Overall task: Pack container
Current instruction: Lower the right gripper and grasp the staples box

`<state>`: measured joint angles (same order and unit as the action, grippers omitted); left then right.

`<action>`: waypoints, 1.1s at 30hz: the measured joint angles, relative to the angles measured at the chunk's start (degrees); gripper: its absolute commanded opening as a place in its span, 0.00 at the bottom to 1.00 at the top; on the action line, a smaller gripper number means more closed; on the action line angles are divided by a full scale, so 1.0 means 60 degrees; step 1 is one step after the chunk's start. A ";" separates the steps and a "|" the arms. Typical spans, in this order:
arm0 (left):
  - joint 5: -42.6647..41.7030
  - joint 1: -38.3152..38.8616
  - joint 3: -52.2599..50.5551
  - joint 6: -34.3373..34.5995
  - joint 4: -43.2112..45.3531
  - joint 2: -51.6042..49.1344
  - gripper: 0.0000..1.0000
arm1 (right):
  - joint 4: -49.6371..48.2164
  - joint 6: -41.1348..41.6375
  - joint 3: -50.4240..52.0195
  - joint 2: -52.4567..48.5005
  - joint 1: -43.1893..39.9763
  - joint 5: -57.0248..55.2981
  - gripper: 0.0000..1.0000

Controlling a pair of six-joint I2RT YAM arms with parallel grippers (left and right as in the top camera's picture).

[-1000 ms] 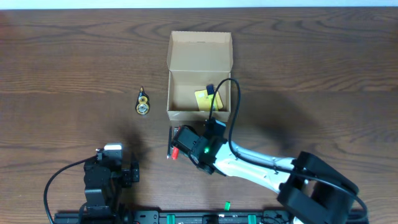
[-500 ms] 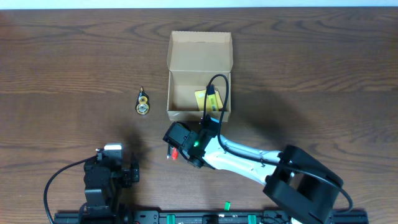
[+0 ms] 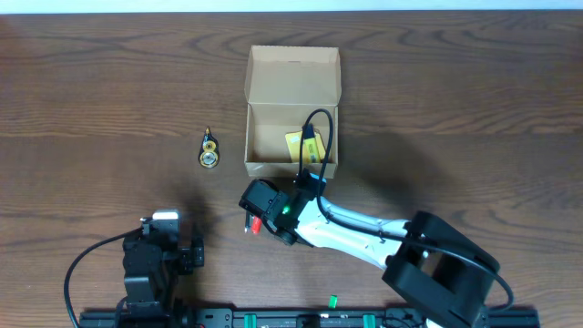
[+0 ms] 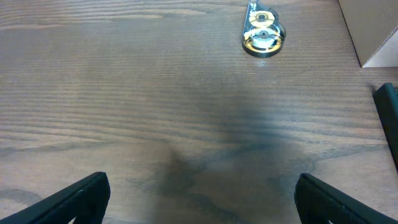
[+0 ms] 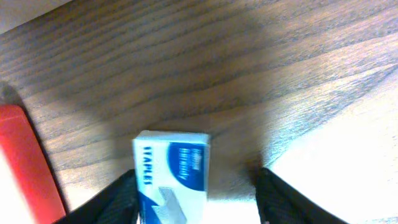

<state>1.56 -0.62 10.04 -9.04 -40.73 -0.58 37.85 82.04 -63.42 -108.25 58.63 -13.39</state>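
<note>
The container (image 3: 291,82), a tan cardboard box with its flap lid open, stands at the table's middle back with a pale-yellow pad (image 3: 299,146) inside. My right gripper (image 3: 255,204) hangs just in front of it, over a small blue-and-white staples box that the overhead view hides. In the right wrist view the staples box (image 5: 171,177) lies between my open right fingers (image 5: 199,208); the left finger is against it, the right finger is apart. My left gripper (image 3: 187,253) is open and empty at the front left, also seen in its wrist view (image 4: 202,202).
A red stationery item (image 3: 256,224) lies beside the staples box, also in the right wrist view (image 5: 25,162). A small gold tape dispenser (image 3: 209,151) lies left of the container; it also shows in the left wrist view (image 4: 262,34), near the container's corner (image 4: 379,31).
My right gripper has stayed at the container's front, over the staples box and red item. In the last half second it has barely shifted. The left arm has not moved.
</note>
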 measured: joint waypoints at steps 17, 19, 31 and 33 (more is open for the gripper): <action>0.0000 0.0000 0.0000 0.0000 0.0000 0.0000 0.96 | 0.0361 0.0015 -0.0066 -0.0040 0.0000 0.0087 0.37; 0.0000 -0.0004 0.0000 0.0000 0.0000 0.0000 0.96 | 0.0510 0.0011 -0.0084 -0.0040 0.0000 0.0178 0.36; 0.0000 -0.0004 0.0000 0.0000 0.0000 0.0000 0.96 | 0.1049 -0.0004 0.0069 0.0211 0.0193 0.0976 0.31; 0.0000 0.0000 0.0000 0.0000 0.0000 0.0000 0.96 | 0.1173 -0.0047 0.0138 0.0280 0.0299 0.1035 0.23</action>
<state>1.56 -0.62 10.04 -9.04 -40.73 -0.58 44.88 81.76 -62.59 -106.56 60.42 -7.18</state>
